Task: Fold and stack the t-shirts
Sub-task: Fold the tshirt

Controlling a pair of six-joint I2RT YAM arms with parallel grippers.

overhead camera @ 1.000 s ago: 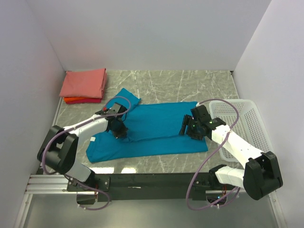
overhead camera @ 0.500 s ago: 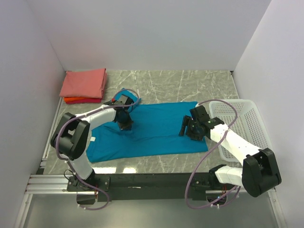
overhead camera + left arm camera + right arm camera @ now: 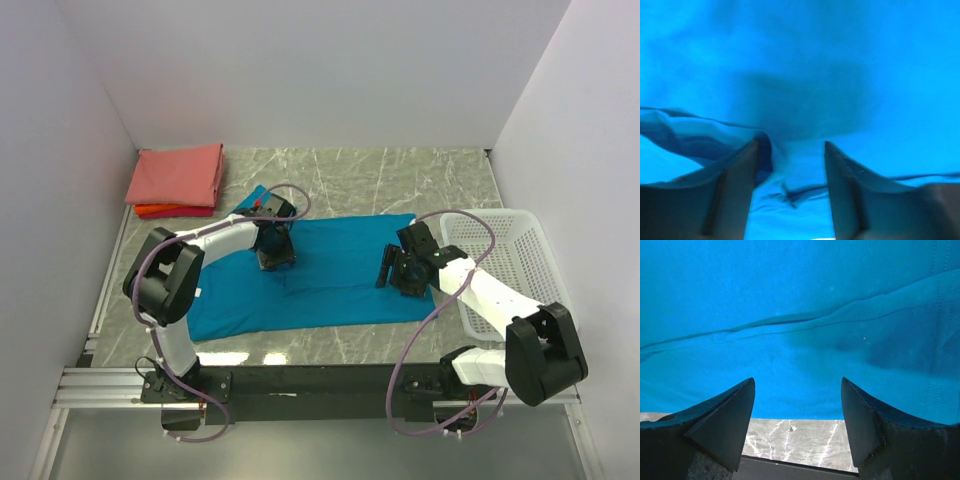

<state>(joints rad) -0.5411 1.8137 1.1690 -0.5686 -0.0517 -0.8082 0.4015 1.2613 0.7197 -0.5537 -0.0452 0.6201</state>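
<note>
The blue t-shirt is soft, light and floppy. The left pincer and right pincer both stand apart over it. Pinching an edge should work best.

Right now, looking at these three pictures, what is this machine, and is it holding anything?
Two robot arms are bolted to a marble table. One picture looks down from above; the other two come from a camera on each wrist, its dark claw fingers at the bottom. A teal-blue t-shirt lies spread out, a folded salmon-pink shirt sits on an orange-red one at the far left, and a white mesh basket stands on the right. The left claw and right claw hang over the teal shirt, jaws apart, seemingly gripping nothing.
</note>
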